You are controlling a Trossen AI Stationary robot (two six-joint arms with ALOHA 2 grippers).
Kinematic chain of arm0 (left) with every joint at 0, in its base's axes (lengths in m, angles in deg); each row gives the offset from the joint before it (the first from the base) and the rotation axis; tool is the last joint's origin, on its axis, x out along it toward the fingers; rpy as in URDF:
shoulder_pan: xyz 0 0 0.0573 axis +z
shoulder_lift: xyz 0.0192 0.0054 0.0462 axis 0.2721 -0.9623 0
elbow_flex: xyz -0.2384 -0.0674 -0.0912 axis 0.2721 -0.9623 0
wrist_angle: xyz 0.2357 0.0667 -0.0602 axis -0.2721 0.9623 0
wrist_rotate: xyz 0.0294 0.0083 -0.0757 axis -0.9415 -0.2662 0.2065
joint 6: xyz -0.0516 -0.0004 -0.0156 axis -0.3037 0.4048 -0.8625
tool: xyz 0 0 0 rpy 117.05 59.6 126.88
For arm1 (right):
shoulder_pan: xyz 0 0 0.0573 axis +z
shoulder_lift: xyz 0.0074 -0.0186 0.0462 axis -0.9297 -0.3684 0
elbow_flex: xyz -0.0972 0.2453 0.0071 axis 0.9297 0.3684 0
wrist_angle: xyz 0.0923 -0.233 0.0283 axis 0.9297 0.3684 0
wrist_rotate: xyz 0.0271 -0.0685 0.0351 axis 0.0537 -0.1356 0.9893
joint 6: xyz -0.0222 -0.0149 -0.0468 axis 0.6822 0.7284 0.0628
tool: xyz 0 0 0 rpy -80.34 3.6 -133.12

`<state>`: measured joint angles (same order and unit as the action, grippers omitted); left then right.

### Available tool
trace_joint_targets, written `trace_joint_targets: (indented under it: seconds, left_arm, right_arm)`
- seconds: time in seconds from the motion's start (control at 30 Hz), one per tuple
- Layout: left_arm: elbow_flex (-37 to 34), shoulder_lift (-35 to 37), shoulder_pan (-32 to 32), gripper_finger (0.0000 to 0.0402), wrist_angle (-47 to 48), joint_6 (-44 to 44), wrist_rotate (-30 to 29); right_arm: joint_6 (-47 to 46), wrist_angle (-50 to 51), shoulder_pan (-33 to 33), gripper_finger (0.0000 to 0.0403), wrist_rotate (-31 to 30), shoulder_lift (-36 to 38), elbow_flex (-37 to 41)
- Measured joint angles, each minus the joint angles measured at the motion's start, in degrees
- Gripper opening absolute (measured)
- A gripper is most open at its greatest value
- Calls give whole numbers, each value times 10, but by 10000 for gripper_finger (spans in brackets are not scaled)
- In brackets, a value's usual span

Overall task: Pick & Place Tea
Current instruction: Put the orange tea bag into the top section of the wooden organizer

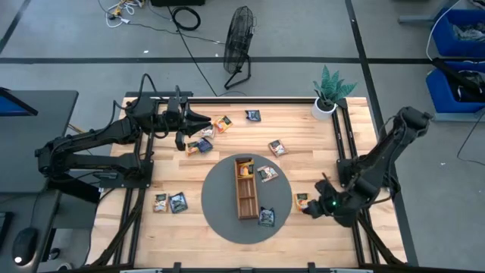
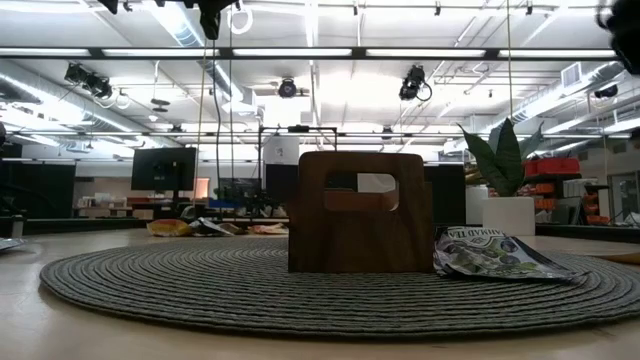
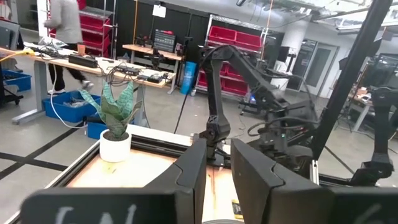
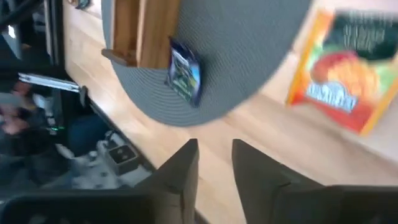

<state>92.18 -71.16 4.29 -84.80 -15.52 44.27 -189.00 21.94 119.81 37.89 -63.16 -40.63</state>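
Orange, dark teal and pale tan, the tea sachets are small flat squares, and we see them scattered across the wooden table (image 1: 303,129). An orange sachet (image 1: 302,201) lies on the bare wood just off the grey round mat (image 1: 220,220), at the right gripper (image 1: 310,208); in the right wrist view it shows a printed label with red and green artwork (image 4: 345,74). A dark sachet (image 1: 267,217) rests on the mat near the tray's end, and in the low view its printed face lies tilted beside the tray (image 2: 500,255). Another pale one (image 1: 267,174) lies on the mat just beside the brown wooden tray (image 1: 245,193). Others lie on the wood: one at mid-table (image 1: 277,148), one dark near the far edge (image 1: 252,115), one orange (image 1: 223,123) by the left gripper (image 1: 203,120), a pair (image 1: 200,146) below it, and two (image 1: 170,202) near the left front.

We see the right gripper low over the table's right front, its fingers (image 4: 180,174) parted by a narrow gap with nothing between them. The left gripper hangs above the far left of the table, fingers (image 3: 189,177) also slightly apart and empty. A potted plant (image 1: 328,95) stands at the far right corner.
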Motion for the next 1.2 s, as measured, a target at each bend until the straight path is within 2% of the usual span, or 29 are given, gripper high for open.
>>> trace_joint_targets:
  seconds: [0.17, 0.3, 0.4, 0.7, 0.93, 1.2]
  left_arm:
    - [0, 0, 0, 76, 0, -14, -4]
    - [0, 0, 0, 76, 0, -30, -5]
    - [0, 0, 0, 76, -1, -31, -5]
    - [0, 0, 0, 76, -2, -36, -7]
    - [0, 0, 0, 76, -3, -38, -12]
    - [0, 0, 0, 76, -5, -49, -27]
  right_arm:
    - [-126, -15, 44, 164, 0, 7, 48]
    - [-138, -42, 57, 202, 33, 7, 69]
    - [-138, -37, 62, 219, 7, 7, 72]
    - [-134, 42, 62, 212, 6, 6, 75]
    - [-132, -60, 62, 208, -8, -15, 126]
    - [-132, -56, 62, 210, 18, -40, 130]
